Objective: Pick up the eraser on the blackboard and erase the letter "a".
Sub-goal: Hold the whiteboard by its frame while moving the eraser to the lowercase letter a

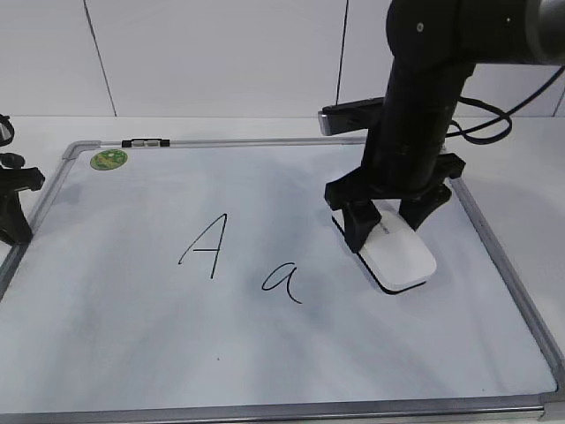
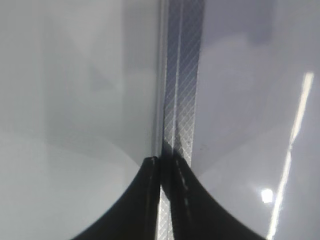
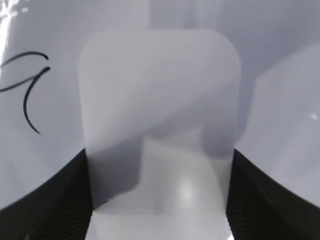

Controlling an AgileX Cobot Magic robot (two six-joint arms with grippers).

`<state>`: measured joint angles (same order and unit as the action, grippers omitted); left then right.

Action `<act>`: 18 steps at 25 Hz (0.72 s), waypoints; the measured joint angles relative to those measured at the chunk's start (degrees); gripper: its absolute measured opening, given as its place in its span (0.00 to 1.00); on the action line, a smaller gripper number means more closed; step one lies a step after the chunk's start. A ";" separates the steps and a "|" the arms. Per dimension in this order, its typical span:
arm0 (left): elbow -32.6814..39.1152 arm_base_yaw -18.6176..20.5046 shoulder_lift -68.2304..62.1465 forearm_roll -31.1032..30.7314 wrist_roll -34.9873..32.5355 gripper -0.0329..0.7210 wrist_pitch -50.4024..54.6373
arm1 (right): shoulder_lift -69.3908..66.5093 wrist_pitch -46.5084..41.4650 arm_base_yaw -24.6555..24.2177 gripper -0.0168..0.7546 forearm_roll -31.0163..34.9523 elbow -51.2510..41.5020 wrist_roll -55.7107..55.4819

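Note:
The white eraser (image 1: 402,256) lies on the blackboard (image 1: 291,353) at the right, long side pointing to the front. My right gripper (image 1: 388,221) comes straight down over its far end, one finger against each long side, shut on it. In the right wrist view the eraser (image 3: 160,100) fills the space between the fingers of my right gripper (image 3: 160,155). The letter "a" (image 1: 282,283) is to the eraser's left, about a hand's width away; part of it shows in the right wrist view (image 3: 30,85). My left gripper (image 1: 13,203) is shut and empty over the board's left frame (image 2: 182,75).
A taller capital "A" (image 1: 205,246) is written left of the small "a". A green round sticker (image 1: 109,160) sits at the board's far left corner. The board's metal frame (image 1: 508,274) runs close to the right of the eraser. A black cable (image 1: 494,119) hangs behind the right arm.

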<state>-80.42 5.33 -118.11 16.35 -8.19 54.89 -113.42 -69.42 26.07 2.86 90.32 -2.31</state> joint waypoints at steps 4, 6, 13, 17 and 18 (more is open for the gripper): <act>0.00 0.00 0.00 0.03 -0.14 0.06 0.00 | -2.84 -0.15 0.27 0.73 -0.13 5.01 0.09; 0.00 0.00 0.00 0.13 -0.14 0.06 0.00 | -4.42 -0.18 1.13 0.73 -0.13 6.27 0.09; 0.00 0.00 0.00 0.24 -0.21 0.06 0.00 | -7.80 -0.27 5.68 0.73 -0.55 7.10 0.09; 0.00 0.00 0.00 0.24 -0.21 0.06 0.00 | -8.32 -0.27 6.07 0.73 -0.87 7.19 0.09; 0.00 0.00 0.00 0.24 -0.21 0.06 0.00 | -8.32 -0.27 6.07 0.73 -1.02 7.19 0.09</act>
<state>-80.42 5.33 -118.11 16.59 -8.40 54.89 -121.73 -69.69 32.14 1.84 97.51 -2.21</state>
